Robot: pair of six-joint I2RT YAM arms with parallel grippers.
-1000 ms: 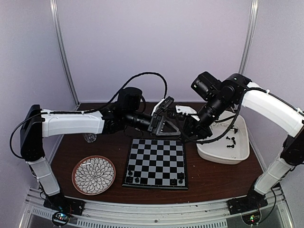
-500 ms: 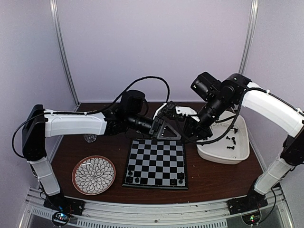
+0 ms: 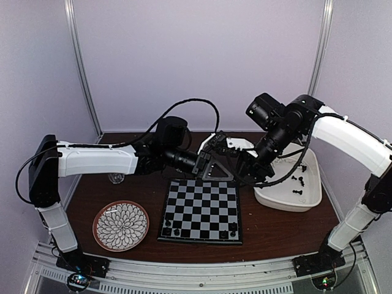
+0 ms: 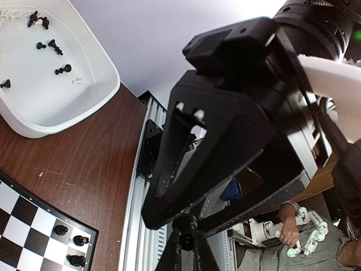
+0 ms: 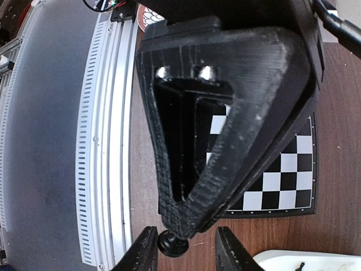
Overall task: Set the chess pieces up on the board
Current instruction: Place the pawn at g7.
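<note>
**The little black piece could fall between the two hands**

The two arms meet in the air over the middle of the table, just above the far side of the board (image 3: 202,205). The left gripper (image 4: 185,251) is pinched tight on one small black chess piece (image 4: 185,224). The right gripper (image 5: 187,251) is open, with a finger on each side of that same piece. One of its fingers looks very close to it. I think one hand is passing the piece to the other.

Here is what could go wrong. If the left gripper lets go before the right gripper has a good hold, the piece drops. It is tiny and round, so it could bounce, roll away, or hit the few black pieces (image 3: 177,231) that stand on the board along its near side.

If the right gripper closes crooked, the piece may tip or pop out. A tipped piece is hard to stand up on its square.

The fingers are big and crowded together, so they could also bump and knock the piece loose.

More black pieces wait in the white tub (image 3: 275,193) by the right edge. The flower plate (image 3: 120,225) sits by the near left corner, well away from all this.
</note>
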